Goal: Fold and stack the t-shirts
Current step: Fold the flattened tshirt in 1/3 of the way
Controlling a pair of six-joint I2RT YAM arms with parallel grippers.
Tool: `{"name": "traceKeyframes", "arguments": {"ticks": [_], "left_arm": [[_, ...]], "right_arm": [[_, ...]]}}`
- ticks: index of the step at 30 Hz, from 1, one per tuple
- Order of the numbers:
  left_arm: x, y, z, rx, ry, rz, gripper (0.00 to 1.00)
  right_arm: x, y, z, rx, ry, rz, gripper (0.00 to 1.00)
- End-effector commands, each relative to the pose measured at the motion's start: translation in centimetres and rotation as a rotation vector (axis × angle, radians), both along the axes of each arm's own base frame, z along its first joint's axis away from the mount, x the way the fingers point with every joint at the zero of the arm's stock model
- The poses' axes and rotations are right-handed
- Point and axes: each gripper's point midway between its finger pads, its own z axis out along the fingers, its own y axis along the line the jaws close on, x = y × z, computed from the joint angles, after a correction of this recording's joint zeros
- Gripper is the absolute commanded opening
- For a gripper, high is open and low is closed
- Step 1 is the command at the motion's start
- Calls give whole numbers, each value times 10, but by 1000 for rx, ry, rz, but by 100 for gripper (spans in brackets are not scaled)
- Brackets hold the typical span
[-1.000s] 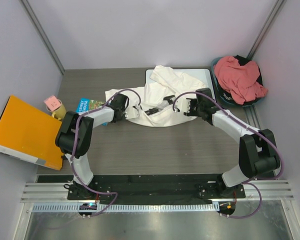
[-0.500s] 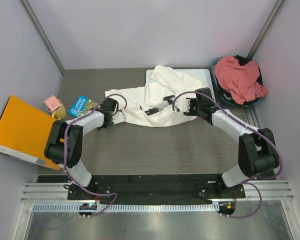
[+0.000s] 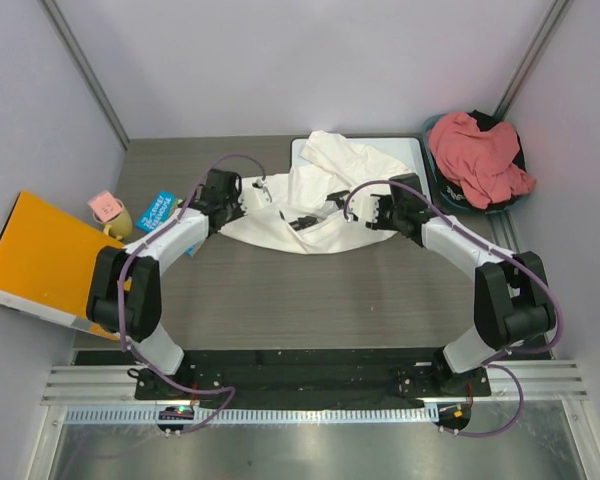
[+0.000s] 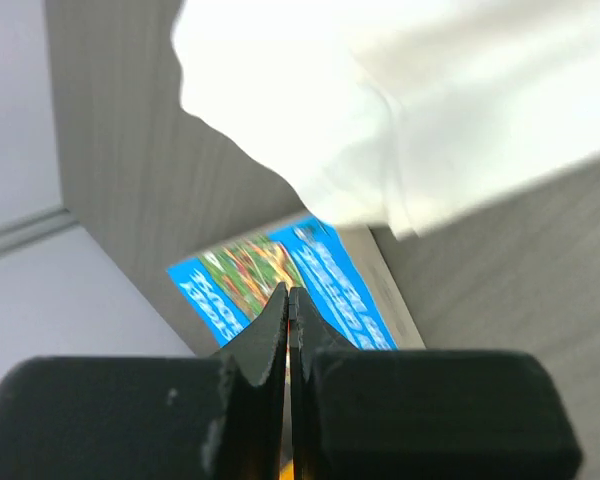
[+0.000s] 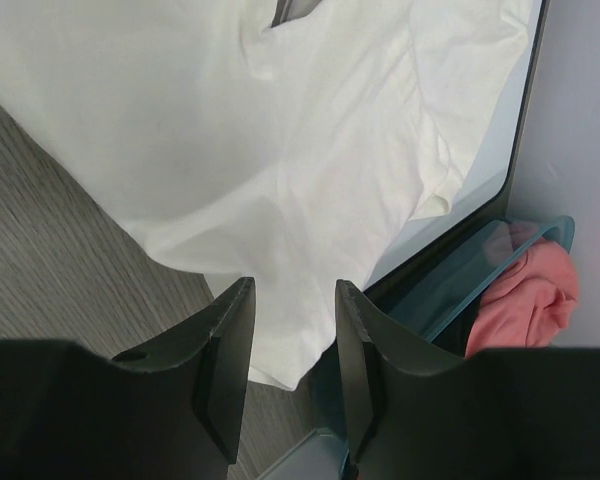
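From above, the white t-shirt (image 3: 310,203) is seen crumpled at the far middle of the table (image 3: 310,290). Its far part is spread over the whiteboard (image 3: 408,155), and its near edge is drawn to a rounded line on the bare top. The pink t-shirt (image 3: 480,155) is heaped in a teal basket (image 3: 432,128) at the far right, apart from the white one. An orange folder (image 3: 45,265) is seen overhanging the left edge, and a blue booklet (image 3: 162,212) lies between it and the white t-shirt. The arms are set at either end of that shirt, but the state of their fingers cannot be read from this height.

That is supplied by the wrist cameras. In the left wrist view the left gripper (image 4: 288,295) is shown closed, finger pressed against finger, with no cloth seen between them. The booklet is seen past the tips, and a blurred white fold further off.

In the right wrist view the right gripper (image 5: 293,290) is shown with its fingers apart and nothing pinched, held above the right side of the white t-shirt. The cloth there is plain and softly creased. One edge is draped over the whiteboard rim beside the basket, where a fold of pink is glimpsed.
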Motion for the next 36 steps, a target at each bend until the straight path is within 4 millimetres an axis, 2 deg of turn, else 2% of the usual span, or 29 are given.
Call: {"name": "traceKeyframes", "arguments": {"ticks": [1, 5, 7, 8, 11, 18, 24, 27, 30, 36], "left_arm": [[56, -15, -3, -16, -109, 34, 0], [81, -7, -27, 46, -129, 62, 0], [90, -4, -30, 63, -137, 84, 0], [90, 1, -41, 87, -119, 99, 0], [91, 6, -54, 111, -99, 116, 0], [82, 17, -61, 150, -81, 158, 0], [61, 26, -64, 163, -39, 203, 0], [46, 30, -67, 165, -4, 218, 0], [23, 38, -79, 185, 62, 228, 0], [-9, 46, -77, 176, 129, 237, 0]], "right_arm": [[10, 6, 19, 27, -60, -4, 42], [9, 4, 18, 25, -59, -14, 43], [9, 3, 18, 22, -60, -17, 42], [9, 3, 17, 19, -58, -17, 42], [10, 1, 17, 19, -58, -22, 42], [16, 4, 13, 19, -50, -22, 42], [25, 6, 14, 16, -52, -21, 42], [29, 6, 13, 16, -52, -23, 42], [31, 7, 12, 15, -48, -21, 42], [36, 7, 12, 14, -50, -24, 42]]}}
